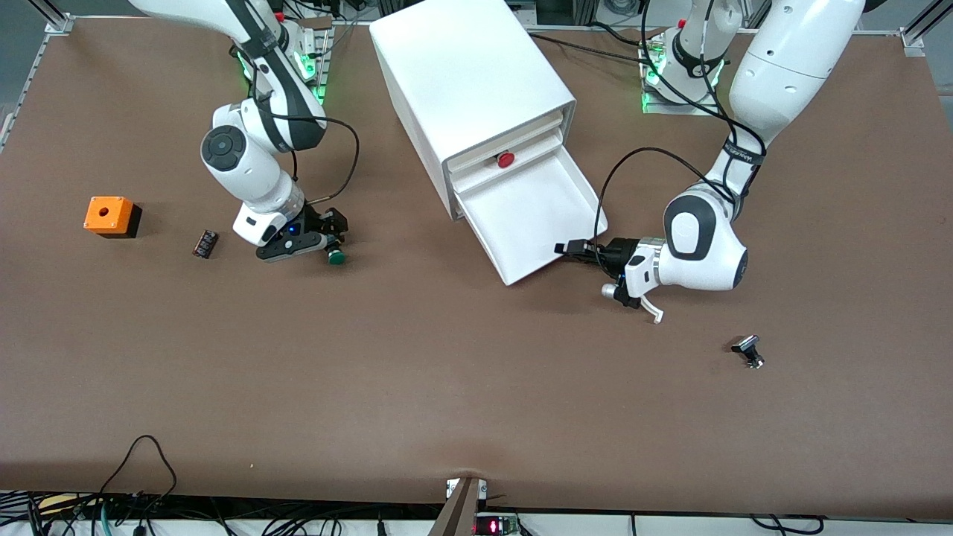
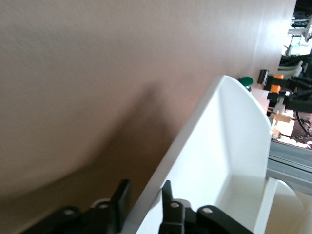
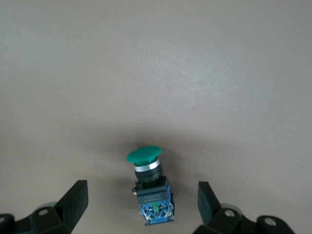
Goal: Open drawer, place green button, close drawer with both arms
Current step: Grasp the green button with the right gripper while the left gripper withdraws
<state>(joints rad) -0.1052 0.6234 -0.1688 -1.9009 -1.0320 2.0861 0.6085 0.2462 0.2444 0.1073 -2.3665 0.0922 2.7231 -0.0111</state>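
Tool (image 3: 141, 204) fingers wide around button (image 3: 148, 187)

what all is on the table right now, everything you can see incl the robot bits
cabinet: 1, white, three drawers, mid table near the bases
drawer: 1, white, bottom one, pulled open, nothing seen in it
knob: 1, red, on the middle drawer
button: 1, green cap, dark body, lying on the table
orange box: 1, orange with a hole, toward the right arm's end
small black part: 1, between the orange box and the button
silver-black part: 1, toward the left arm's end
right end effector: 1, black, open, straddling the button
left end effector: 1, black, fingers either side of the drawer's front wall
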